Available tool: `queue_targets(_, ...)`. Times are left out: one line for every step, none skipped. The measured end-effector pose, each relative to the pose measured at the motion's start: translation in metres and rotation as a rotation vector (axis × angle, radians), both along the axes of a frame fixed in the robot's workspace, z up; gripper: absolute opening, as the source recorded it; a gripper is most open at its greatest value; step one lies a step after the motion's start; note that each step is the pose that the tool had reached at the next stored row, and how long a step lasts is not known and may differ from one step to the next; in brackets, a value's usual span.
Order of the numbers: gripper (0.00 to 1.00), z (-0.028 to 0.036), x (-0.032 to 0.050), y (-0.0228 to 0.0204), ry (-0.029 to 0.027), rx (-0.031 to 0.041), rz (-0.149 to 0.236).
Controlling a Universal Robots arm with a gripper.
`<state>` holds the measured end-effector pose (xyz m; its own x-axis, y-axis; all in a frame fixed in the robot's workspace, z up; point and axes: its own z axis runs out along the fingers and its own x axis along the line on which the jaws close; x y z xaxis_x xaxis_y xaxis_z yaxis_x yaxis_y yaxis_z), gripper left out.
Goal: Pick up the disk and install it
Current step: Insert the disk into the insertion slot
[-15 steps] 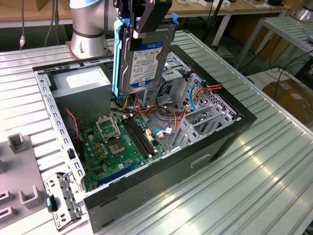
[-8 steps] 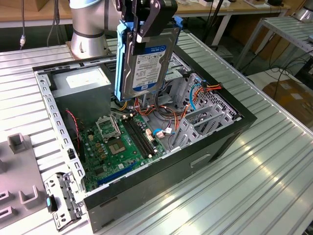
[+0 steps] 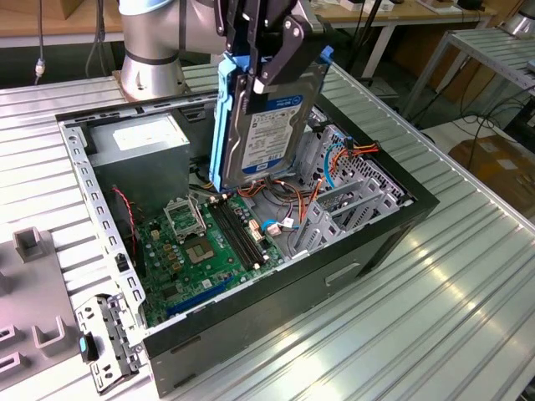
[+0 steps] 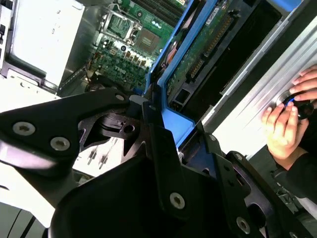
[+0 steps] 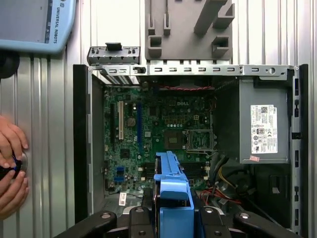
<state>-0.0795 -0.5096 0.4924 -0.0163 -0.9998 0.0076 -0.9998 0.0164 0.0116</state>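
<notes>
The ribbed aluminium worktop (image 3: 418,292) carries an open computer case (image 3: 334,269), with a grey fixture plate (image 3: 33,322) and a metal bracket (image 3: 104,344) beside it.

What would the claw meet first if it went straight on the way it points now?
Likely the motherboard. The claw, shut on the upright disk, points down into the open case, and the disk's lower edge hangs over the board beside loose cables; depth is unclear.

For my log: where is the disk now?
In the exterior view, the disk hangs upright in the gripper, above the motherboard of the open computer case.
</notes>
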Motion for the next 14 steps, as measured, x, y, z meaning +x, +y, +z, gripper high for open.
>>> queue_targets(0.37, -0.0001, 0.0025, -0.0006, 0.0002, 0.0001, 0.000)
queue_targets(0.37, -0.0002, 0.0061, -0.0012, 0.0005, -0.0001, 0.000)
queue_targets(0.37, -0.0004, 0.0084, -0.0014, 0.0004, -0.0001, 0.000)
queue_targets(0.37, -0.0004, 0.0110, -0.0016, 0.0005, -0.0003, 0.000)
queue_targets(0.37, -0.0006, 0.0162, -0.0017, 0.0006, -0.0008, 0.000)
queue_targets(0.37, -0.0008, 0.0209, -0.0017, 0.0005, -0.0017, 0.000)
queue_targets(0.37, -0.0010, 0.0238, -0.0018, 0.0005, -0.0026, 0.000)
queue_targets(0.37, -0.0012, 0.0253, -0.0019, 0.0004, -0.0035, 0.000)
queue_targets(0.37, -0.0015, 0.0269, -0.0021, 0.0004, -0.0052, 0.000)
queue_targets(0.37, -0.0017, 0.0276, -0.0025, 0.0005, -0.0069, 0.000)
queue_targets(0.37, -0.0021, 0.0283, -0.0037, 0.0006, -0.0091, 0.000)
queue_targets(0.37, -0.0026, 0.0288, -0.0052, 0.0006, -0.0105, 0.000)
queue_targets(0.37, -0.0031, 0.0292, -0.0071, 0.0005, -0.0120, 0.000)
queue_targets(0.37, -0.0038, 0.0296, -0.0104, 0.0005, -0.0139, 0.000)
